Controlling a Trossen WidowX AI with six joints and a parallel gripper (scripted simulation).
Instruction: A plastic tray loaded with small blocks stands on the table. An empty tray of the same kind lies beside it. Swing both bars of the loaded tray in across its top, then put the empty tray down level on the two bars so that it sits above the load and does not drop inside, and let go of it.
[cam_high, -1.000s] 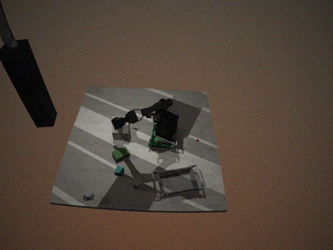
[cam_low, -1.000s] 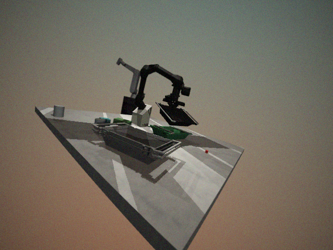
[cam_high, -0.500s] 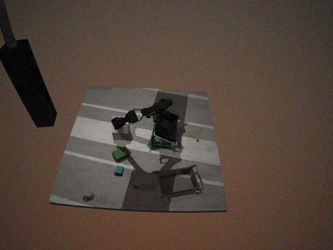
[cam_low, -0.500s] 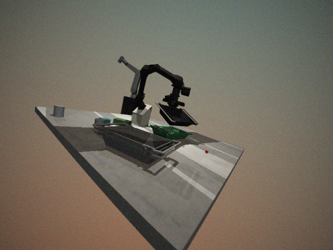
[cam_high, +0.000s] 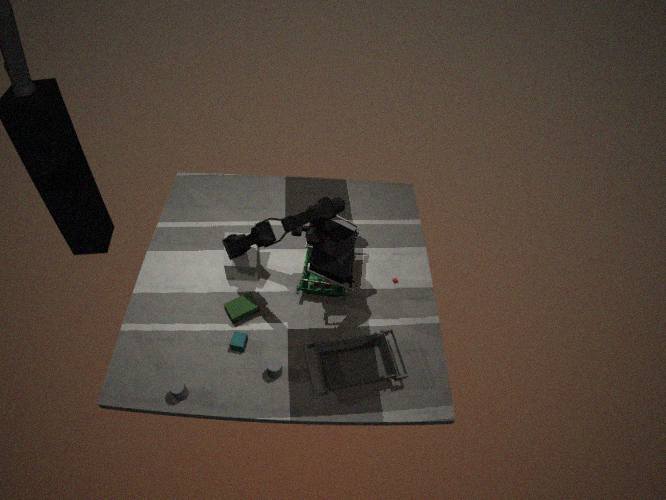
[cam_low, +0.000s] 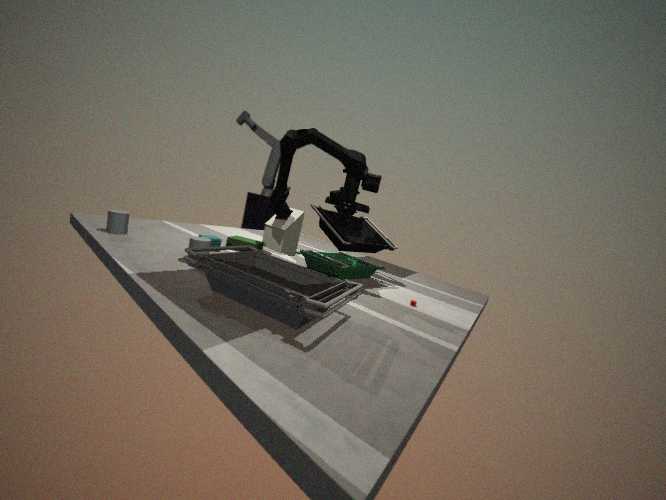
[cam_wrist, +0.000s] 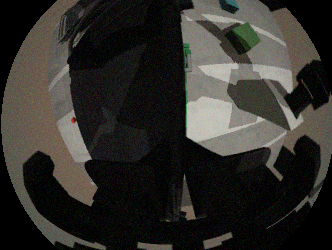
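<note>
The green loaded tray (cam_high: 321, 292) (cam_low: 322, 264) (cam_wrist: 186, 47) stands on the table, largely hidden from above. One wire bar (cam_high: 317, 280) lies across its near end in the top view; the other bar's position is hard to make out there. Small red blocks show inside. My gripper (cam_low: 348, 210) (cam_wrist: 174, 137) is shut on one side of the empty black tray (cam_high: 333, 258) (cam_low: 356, 231) (cam_wrist: 115, 90). It holds that tray in the air above the green tray, with a gap between them. The black tray's bars lie along its ends; whether it is level is hard to tell.
A grey tray (cam_high: 315, 371) (cam_low: 252, 293) with bars stands nearer the table's front edge. A green block (cam_high: 241, 308) (cam_wrist: 244, 37), a teal block (cam_high: 238, 341), two grey cylinders (cam_high: 273, 369) (cam_high: 178, 390) and a pale stand under the arm (cam_low: 282, 236) are around. A small red block (cam_high: 395, 280) (cam_low: 413, 303) lies apart.
</note>
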